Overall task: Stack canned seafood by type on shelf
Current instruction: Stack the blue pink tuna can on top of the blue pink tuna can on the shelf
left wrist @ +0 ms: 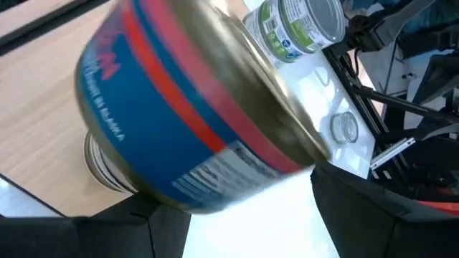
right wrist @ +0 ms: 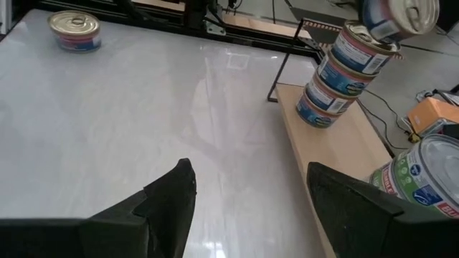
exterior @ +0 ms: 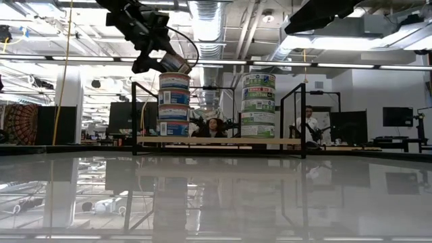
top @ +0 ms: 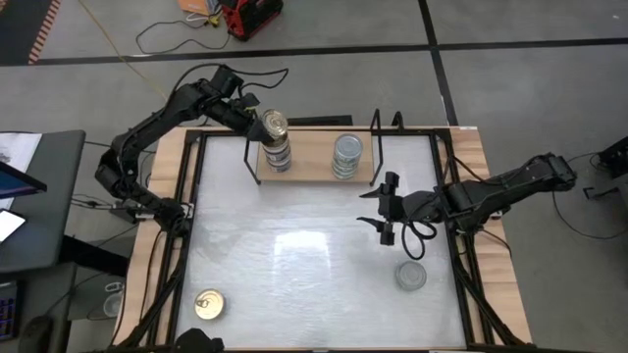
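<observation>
- In the left wrist view, a blue-labelled tin [left wrist: 193,122] with a gold lid was seen nearest, tilted, between the left gripper's [left wrist: 237,208] fingers; whether it was clamped or just released cannot be told.
- In the right wrist view, the right gripper [right wrist: 251,197] was held with its fingers apart and empty over the white tabletop [right wrist: 143,107]; one loose blue tin [right wrist: 74,31] lay well apart.
- In the high view, the shelf [top: 312,162] was seen at the table's far edge with a blue stack [top: 278,155] and a green stack [top: 346,157]; a silver-lidded tin [top: 410,276] lay near the right gripper [top: 385,218], a gold-lidded one [top: 208,305] at the near left corner.
- In the low view, the top tin [exterior: 177,65] was seen askew above the blue stack [exterior: 174,106].
- A risk was judged: set down tilted, the tin could slide off or topple the stack; the shelf's wire frame [exterior: 133,118] stood close to the arm's path.
</observation>
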Action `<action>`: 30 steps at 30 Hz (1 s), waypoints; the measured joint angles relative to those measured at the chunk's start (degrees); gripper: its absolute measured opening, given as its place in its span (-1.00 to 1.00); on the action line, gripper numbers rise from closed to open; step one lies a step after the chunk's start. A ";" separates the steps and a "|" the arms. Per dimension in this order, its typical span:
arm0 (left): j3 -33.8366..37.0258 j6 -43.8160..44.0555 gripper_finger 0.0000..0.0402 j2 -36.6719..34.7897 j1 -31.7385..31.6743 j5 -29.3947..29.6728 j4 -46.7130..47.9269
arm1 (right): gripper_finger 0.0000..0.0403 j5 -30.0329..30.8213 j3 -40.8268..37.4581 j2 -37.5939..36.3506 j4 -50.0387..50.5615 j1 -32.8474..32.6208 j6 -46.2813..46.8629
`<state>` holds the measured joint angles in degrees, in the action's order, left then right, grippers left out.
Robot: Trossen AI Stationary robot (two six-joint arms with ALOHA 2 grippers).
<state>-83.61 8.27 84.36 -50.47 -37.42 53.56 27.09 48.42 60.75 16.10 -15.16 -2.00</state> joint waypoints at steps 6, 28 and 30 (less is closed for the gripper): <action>-0.02 1.10 0.32 0.00 0.81 -0.95 0.75 | 0.45 -0.05 0.00 -0.02 -0.02 0.00 0.00; -6.35 -6.36 0.32 -0.07 2.15 2.88 11.94 | 0.45 -0.09 0.00 0.00 -0.41 0.00 0.02; -7.08 -6.96 0.32 -0.07 2.46 3.35 11.87 | 0.45 -0.07 0.00 0.00 -0.39 0.00 0.02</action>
<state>-90.70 1.31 84.29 -48.02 -34.07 65.43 27.03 48.42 60.75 15.70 -15.16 -1.98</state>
